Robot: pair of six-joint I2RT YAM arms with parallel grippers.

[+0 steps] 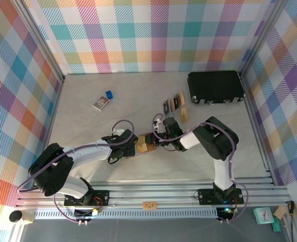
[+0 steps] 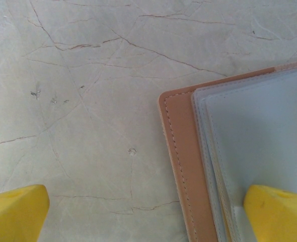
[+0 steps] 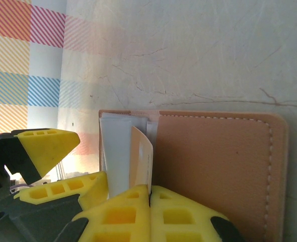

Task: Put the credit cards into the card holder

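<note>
**Top view.** The card holder (image 1: pixel 144 145) lies open on the bench (image 1: pixel 88 126), just toward 6 o'clock of centre, with both arms meeting at it. The left hand (image 1: pixel 131 145) is at its 9 o'clock side and the right hand (image 1: pixel 157 140) at its 3 o'clock side. The loose credit cards (image 1: pixel 173 103) lie in a small group at 1 o'clock from the holder, well apart from it. A black case (image 1: pixel 216 86) sits in the far corner at 2 o'clock.

**Left wrist.**
- The left hand (image 2: pixel 146 217) is released, jaws spread wide.
- One finger (image 2: pixel 277 214) sits over the greyish sleeves (image 2: pixel 259 136) at 4 o'clock. The other is out over bare bench at 8 o'clock.
- The tan cover (image 2: pixel 183 166) of the holder runs from 1 to 5 o'clock.
- I cannot tell whether the finger actually presses the sleeve.

**Right wrist.**
- The right hand (image 3: pixel 149 206) is clenched on a tan card (image 3: pixel 141 156), seen nearly edge-on.
- The card's free end points to 12 o'clock, beside a pale sleeve (image 3: pixel 116 156).
- The holder's leather flap (image 3: pixel 214 171) fills 3 to 5 o'clock.
- Whether the card's edge is inside a pocket is not clear.

**Step in hand (my reading).** One card is being fed into a sleeve, and several cards are left to do.
- The card should be kept parallel to the pocket mouth and pushed slowly along the sleeve.
- The left hand should pin the holder so it does not slide.
- The card should not be released before most of it is in.
- Risk: the card rides over the sleeve rather than into it.
</note>
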